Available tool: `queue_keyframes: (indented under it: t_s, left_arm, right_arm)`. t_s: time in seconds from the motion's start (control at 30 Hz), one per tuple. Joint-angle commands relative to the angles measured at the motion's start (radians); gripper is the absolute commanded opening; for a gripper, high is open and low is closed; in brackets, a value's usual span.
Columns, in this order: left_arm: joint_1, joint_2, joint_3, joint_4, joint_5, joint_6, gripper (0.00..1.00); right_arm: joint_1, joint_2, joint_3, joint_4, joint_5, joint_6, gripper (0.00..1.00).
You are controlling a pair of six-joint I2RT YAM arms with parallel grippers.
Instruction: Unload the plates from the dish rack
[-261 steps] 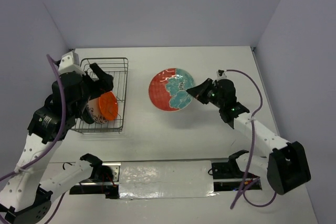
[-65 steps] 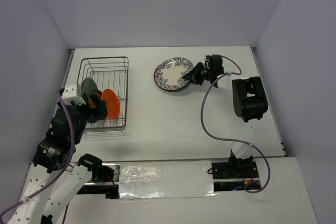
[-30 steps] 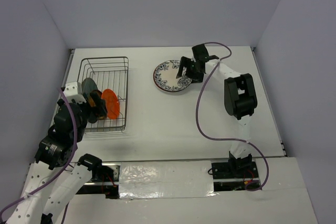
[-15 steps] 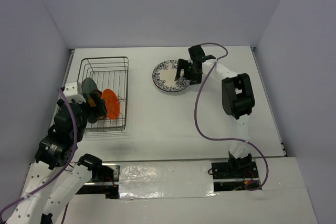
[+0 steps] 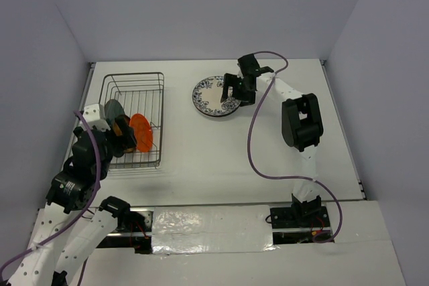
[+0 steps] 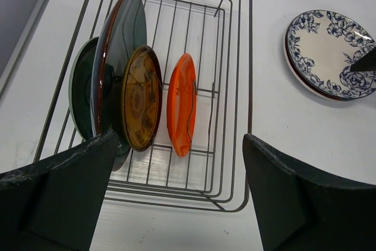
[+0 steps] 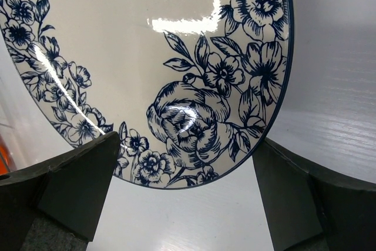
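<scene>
White table (image 5: 221,155) inside pale lavender walls (image 5: 201,11); white-and-blue plate (image 5: 213,96) lies flat; left claw (image 6: 179,142), right claw (image 7: 185,145) wide, empty.

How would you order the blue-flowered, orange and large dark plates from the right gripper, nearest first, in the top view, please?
1. Blue-flowered plate, just below the right gripper.
2. Orange plate, standing in the dish rack.
3. Large dark plate, farther left in it.

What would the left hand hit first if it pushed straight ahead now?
Probably the small orange plate, standing upright in the dish rack, centred ahead of the open left hand; depth is unclear.
</scene>
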Motion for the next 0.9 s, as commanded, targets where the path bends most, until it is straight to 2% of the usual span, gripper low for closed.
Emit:
queue_keyframes:
  t_s: [0.0,0.27,0.47,0.6,0.63,0.73,0.87]
  left_arm:
    - [-0.002,0.009,0.018,0.012,-0.037,-0.017,0.99]
    - [-0.002,0.046,0.046,-0.040,-0.124,-0.051,1.00]
    - [-0.002,0.139,0.139,-0.141,-0.242,-0.103,0.99]
    - [0.000,0.240,0.262,-0.238,-0.337,-0.115,0.99]
    - [0.000,0.256,0.276,-0.246,-0.351,-0.102,1.00]
    - [0.003,0.334,0.322,-0.249,-0.408,-0.069,0.98]
    - [0.067,0.463,0.356,-0.217,-0.364,0.007,0.96]
  right_arm:
    - [0.018,0.010,0.035,0.008,-0.030,-0.019,1.00]
    - [0.009,-0.068,-0.066,-0.013,-0.008,-0.088,1.00]
    - [0.003,-0.140,-0.176,-0.007,0.004,-0.128,1.00]
    - [0.005,-0.321,-0.360,0.089,0.027,-0.110,1.00]
    - [0.005,-0.414,-0.400,0.142,0.023,-0.097,1.00]
    - [0.011,-0.607,-0.572,0.261,-0.054,-0.064,1.00]
    - [0.049,-0.812,-0.779,0.368,-0.129,-0.042,1.00]
